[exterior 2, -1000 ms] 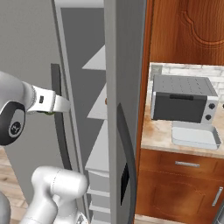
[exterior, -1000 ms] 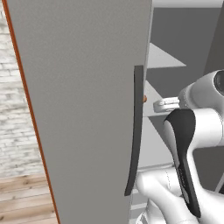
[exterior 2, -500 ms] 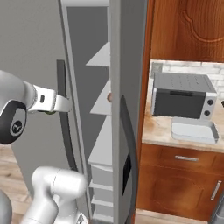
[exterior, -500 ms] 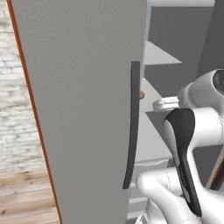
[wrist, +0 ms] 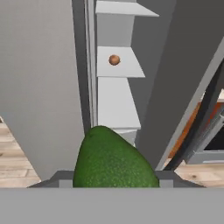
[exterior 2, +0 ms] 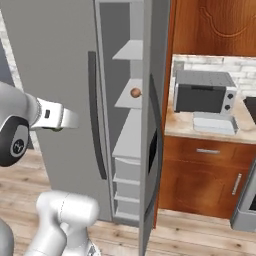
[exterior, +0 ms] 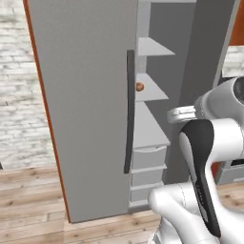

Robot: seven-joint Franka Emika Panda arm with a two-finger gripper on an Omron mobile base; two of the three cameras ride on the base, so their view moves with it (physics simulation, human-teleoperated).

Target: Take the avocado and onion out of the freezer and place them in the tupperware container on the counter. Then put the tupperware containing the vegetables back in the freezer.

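One freezer (exterior 2: 65, 75), tall and grey, stood open at the left of the scene, its long dark handle (exterior 2: 96, 115) running down the door edge and pale shelves (exterior 2: 131, 95) stepping down inside, with drawers (exterior: 148, 159) below them. Its second door (exterior 2: 150, 125) stood edge-on between the shelves and the cabinets.

One counter (exterior 2: 175, 127), beige stone over reddish-brown cabinets (exterior 2: 200, 180), lay to the right of the freezer, against a pale brick wall (exterior 2: 220, 62).

One grey toaster oven (exterior 2: 204, 92) sat at the far side of the counter.

One tupperware (exterior 2: 214, 123), a shallow pale tray, lay on the counter just in front of the toaster oven, nearer than it.

One avocado (wrist: 113, 162), dark green and pebbled, sat large at the bottom of the hand view, outside the freezer and in front of its open shelves. It lay between the gripper (wrist: 113, 177) tips, whose dark ends showed at either side of it; the tips appeared closed against the fruit, though the contact itself was hidden at the bottom edge.

One onion (exterior 2: 135, 92), small and orange-brown, rested alone on a middle shelf inside the freezer, near the shelf's middle, well apart from the avocado; it also showed in the left base view (exterior: 139, 86) and the hand view (wrist: 114, 60).
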